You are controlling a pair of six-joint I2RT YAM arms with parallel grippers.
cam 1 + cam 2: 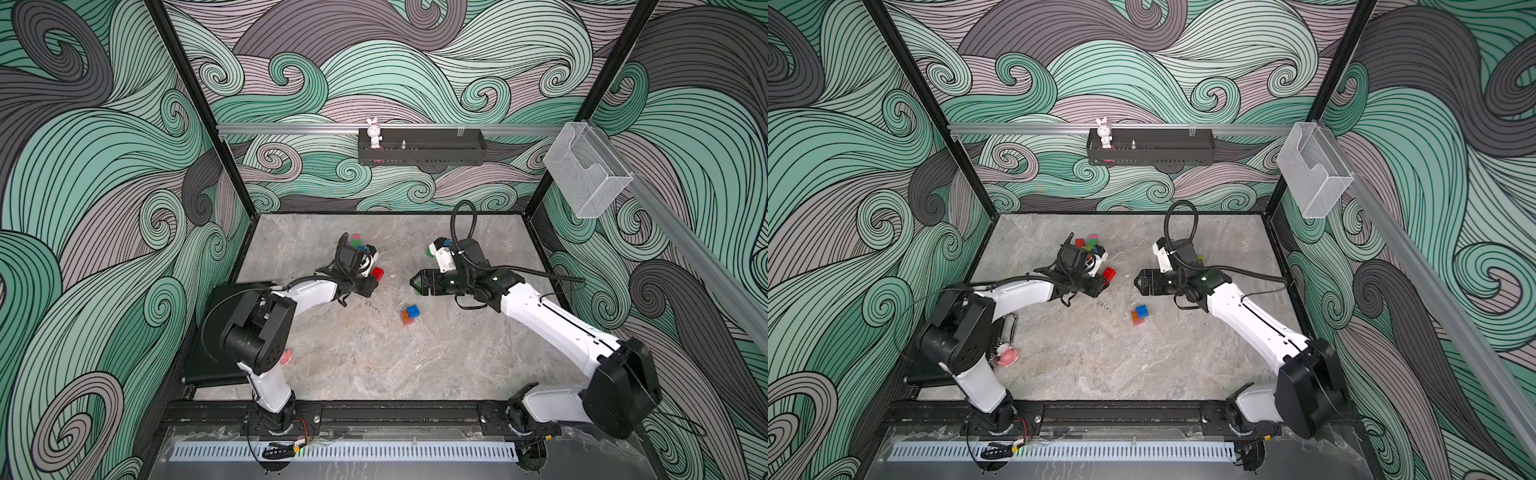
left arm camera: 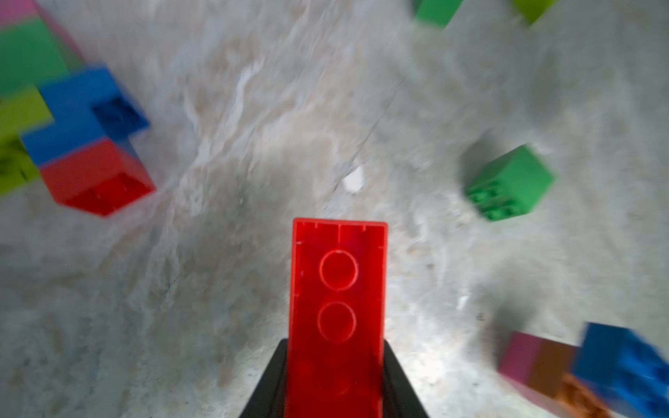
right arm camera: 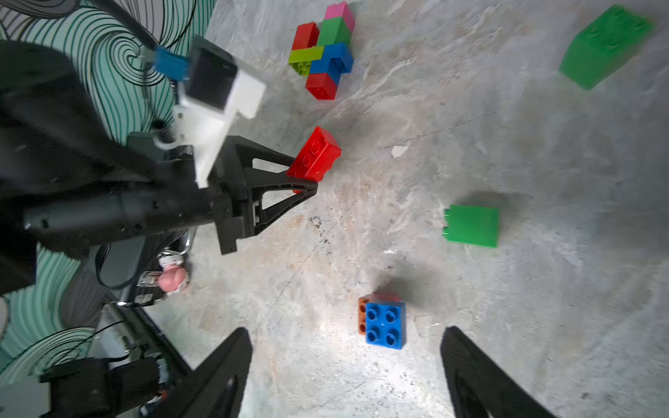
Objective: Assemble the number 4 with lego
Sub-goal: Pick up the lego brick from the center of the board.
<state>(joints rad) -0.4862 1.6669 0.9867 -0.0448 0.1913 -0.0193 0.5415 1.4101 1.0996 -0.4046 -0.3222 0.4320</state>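
One red brick [image 3: 318, 153] clamped in left tool [image 3: 303, 178], end hidden between jaws; right tool [image 3: 345, 331] apart

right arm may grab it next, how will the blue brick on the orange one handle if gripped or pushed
The blue brick looks like rigid moulded plastic, so it should keep its shape in a grip. Its flat, glossy sides may slip a little. It sits offset on the orange brick, so a push would probably slide both together rather than roll them.
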